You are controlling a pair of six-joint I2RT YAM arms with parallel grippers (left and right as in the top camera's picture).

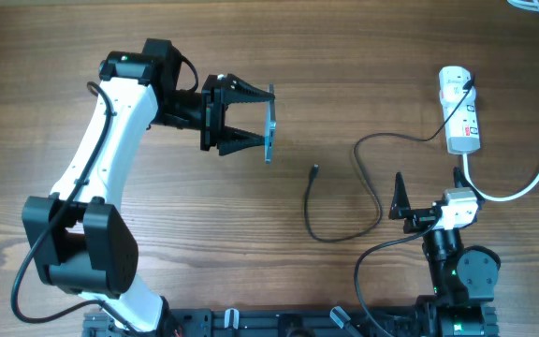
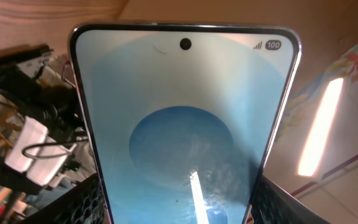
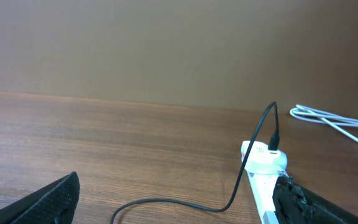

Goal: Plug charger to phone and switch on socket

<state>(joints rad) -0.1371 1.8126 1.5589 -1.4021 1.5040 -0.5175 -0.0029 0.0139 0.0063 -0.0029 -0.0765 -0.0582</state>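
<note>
**Phone in the air, plug end loose**

Left gripper (image 1: 267, 122) pinches the phone (image 2: 179, 124) by its edges, up off the table (image 1: 241, 271). Right gripper (image 3: 179, 208) is spread wide and empty, near the socket (image 1: 460, 110). The charger (image 1: 308, 206) lies between them.

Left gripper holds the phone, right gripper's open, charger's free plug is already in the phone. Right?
No. Overhead view: the charger's free plug lies on the table, apart from the phone. Left gripper does hold the phone; right gripper is open.
</note>
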